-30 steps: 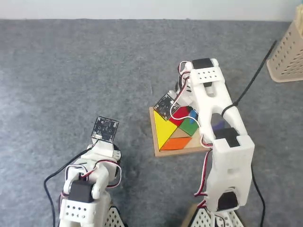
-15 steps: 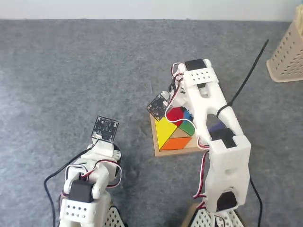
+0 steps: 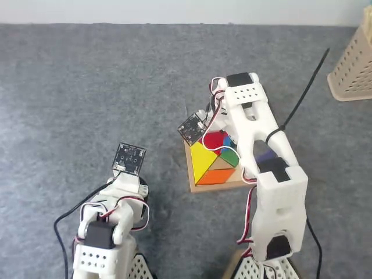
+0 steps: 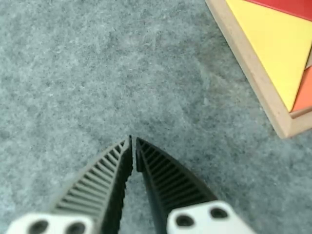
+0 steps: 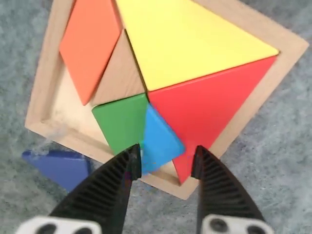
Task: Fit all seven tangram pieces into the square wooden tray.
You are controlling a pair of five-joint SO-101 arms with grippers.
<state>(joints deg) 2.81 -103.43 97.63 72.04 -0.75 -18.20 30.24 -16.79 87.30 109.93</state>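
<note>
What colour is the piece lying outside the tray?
The piece is dark blue, clearest in the right wrist view.

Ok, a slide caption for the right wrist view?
Right arm's open jaws hover over the square wooden tray; a dark blue triangular piece lies outside on the grey carpet.

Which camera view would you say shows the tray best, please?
The right wrist view: the tray lies nearly whole under the right gripper, its inside in plain sight. In the high view the right arm hides part of it. The left wrist view catches one rim and corner, with the yellow piece and orange piece.
</note>
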